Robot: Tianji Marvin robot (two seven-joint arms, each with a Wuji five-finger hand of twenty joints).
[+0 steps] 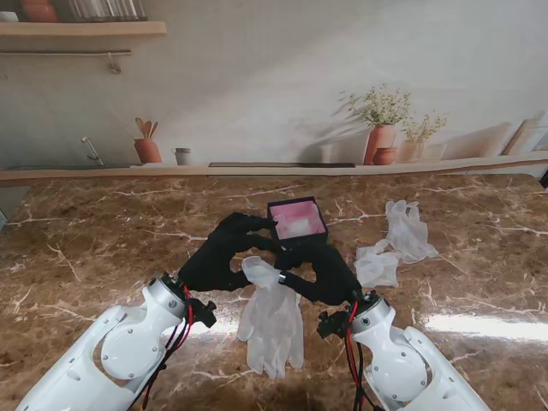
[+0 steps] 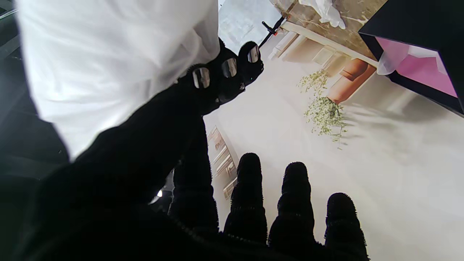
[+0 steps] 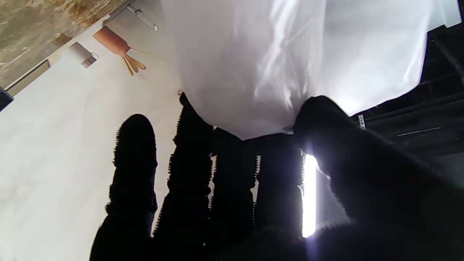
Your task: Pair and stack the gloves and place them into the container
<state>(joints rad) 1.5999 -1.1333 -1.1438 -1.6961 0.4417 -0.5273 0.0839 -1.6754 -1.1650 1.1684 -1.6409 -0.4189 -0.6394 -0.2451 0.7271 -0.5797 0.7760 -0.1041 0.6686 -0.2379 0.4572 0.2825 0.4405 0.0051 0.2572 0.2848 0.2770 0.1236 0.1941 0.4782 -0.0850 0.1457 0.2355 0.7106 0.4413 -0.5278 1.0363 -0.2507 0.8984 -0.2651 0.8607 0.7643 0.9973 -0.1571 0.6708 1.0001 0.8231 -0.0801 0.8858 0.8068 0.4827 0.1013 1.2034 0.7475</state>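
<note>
A pair of white gloves (image 1: pixel 274 321) hangs fingers-down between my two black hands, close to me at the table's middle. My right hand (image 1: pixel 325 274) pinches the cuff between thumb and fingers; in the right wrist view the cloth (image 3: pixel 272 54) is clamped by that hand (image 3: pixel 235 181). My left hand (image 1: pixel 218 257) grips the cuff's other side with thumb and forefinger, the other fingers straight (image 2: pixel 293 203), and the gloves (image 2: pixel 108 54) fill that view's corner. The black container (image 1: pixel 295 202) with a pink inside stands just beyond the hands, also seen as the container (image 2: pixel 417 21).
Two more white gloves lie on the marble to the right of the container, one glove (image 1: pixel 407 231) farther from me and one glove (image 1: pixel 377 265) nearer. A low ledge (image 1: pixel 274 169) with painted pots runs along the table's far edge.
</note>
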